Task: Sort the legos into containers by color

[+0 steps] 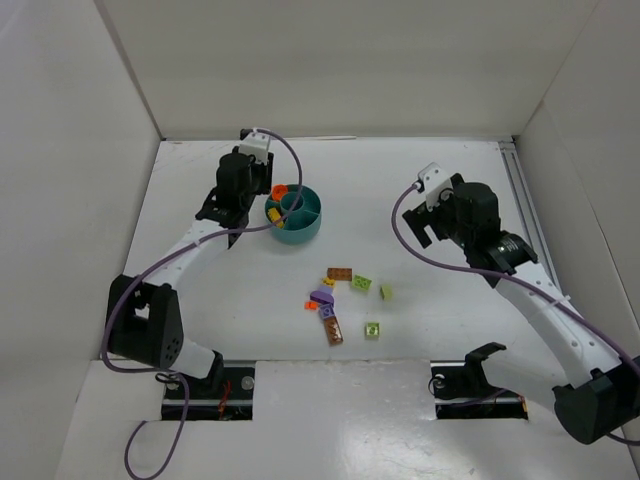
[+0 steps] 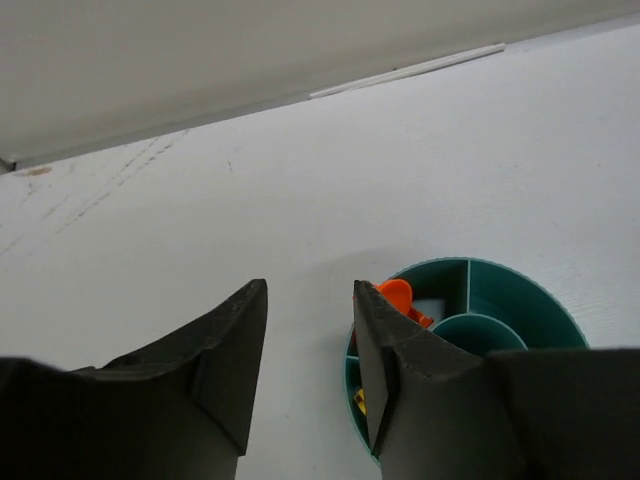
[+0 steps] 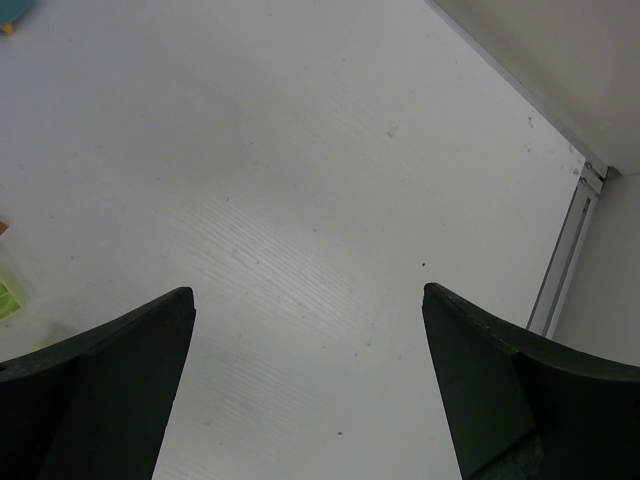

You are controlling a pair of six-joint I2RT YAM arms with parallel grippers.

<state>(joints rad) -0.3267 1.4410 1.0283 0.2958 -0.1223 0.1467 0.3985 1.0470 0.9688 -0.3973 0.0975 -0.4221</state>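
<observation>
From above, the teal dish (image 1: 300, 236) sits on the white counter (image 1: 250, 320), left of centre and toward the far wall. An orange brick (image 1: 278, 190) and a yellow brick (image 1: 272, 213) lie in sections on its left side. The loose legos (image 1: 322, 297) are scattered in a small cluster nearer the arm bases, well apart from the dish (brown, lime green, purple, yellow and orange pieces among them). The left fingers (image 1: 255, 195) hang just beside the dish's left rim. The right fingers (image 1: 428, 225) hang over bare counter to the right, well apart from both dish and cluster.

In the left wrist view, the left fingers stand parted with a clear gap, and only counter shows between them. The right-hand finger overlaps the dish's left edge in this view. The orange brick lies just past it in an outer section, next to the round centre well (image 2: 478, 335). A sliver of yellow shows lower down by the same finger.

In the right wrist view, the right fingers are spread wide with nothing between them but bare counter. A metal rail (image 3: 565, 260) runs along the wall's foot at the right, and a lime green brick (image 3: 8, 298) peeks in at the left edge.
</observation>
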